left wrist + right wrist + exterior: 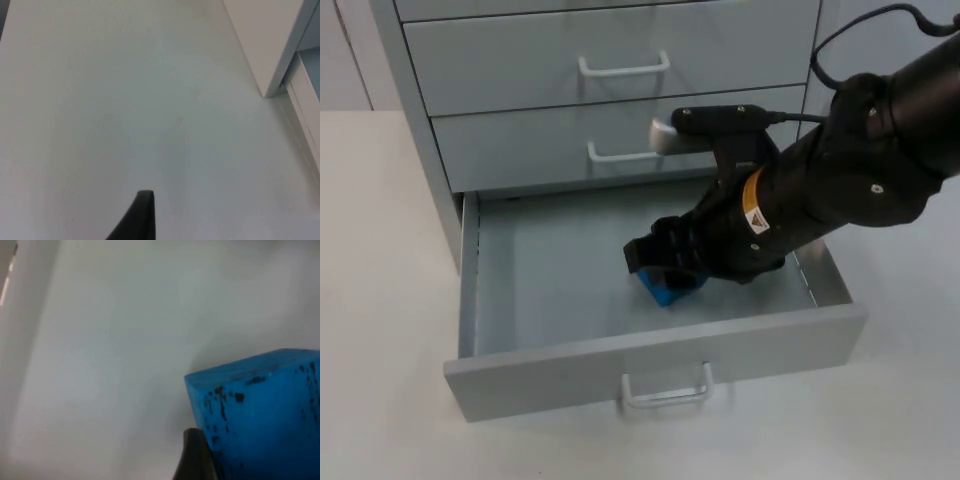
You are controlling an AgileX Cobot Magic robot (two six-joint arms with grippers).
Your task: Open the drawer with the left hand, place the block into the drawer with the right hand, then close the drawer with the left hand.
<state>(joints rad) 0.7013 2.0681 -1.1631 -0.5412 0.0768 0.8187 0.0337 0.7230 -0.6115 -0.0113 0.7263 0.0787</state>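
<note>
top view: right gripper (665, 272) reaches low into the open bottom drawer (550, 270) at frame centre, pinching the blue block (668, 291) to set it down; left gripper (142, 215) waits over the worktop (125, 100), fingers' state i cannot tell.

white table top (380, 300), grey partition wall (340, 50)

The right arm (860, 170) is matte black with rounded, bulky joint housings, small screws in its casing, an orange band with a small white label near the wrist, and a black right end effector (665, 268) with slim dark fingertips (196, 455).
</note>
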